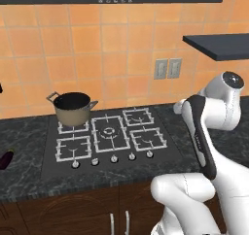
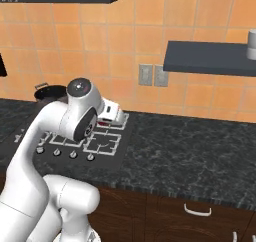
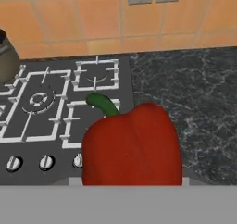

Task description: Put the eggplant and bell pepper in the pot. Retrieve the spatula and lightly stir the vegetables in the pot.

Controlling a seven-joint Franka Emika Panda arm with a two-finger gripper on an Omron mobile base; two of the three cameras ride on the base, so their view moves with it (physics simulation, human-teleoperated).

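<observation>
Apparently mid-carry, the gripper (image 2: 111, 117) seems to pinch the red bell pepper (image 3: 132, 146) above the stove's right edge, so next it must swing left to the pot (image 1: 73, 109) on the rear-left burner and release, while the eggplant (image 1: 6, 159) waits on the counter.

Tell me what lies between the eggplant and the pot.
In the left base view, only dark marble counter and the stove's front-left burner grate separate the eggplant from the pot; nothing stands on that stretch.
</observation>
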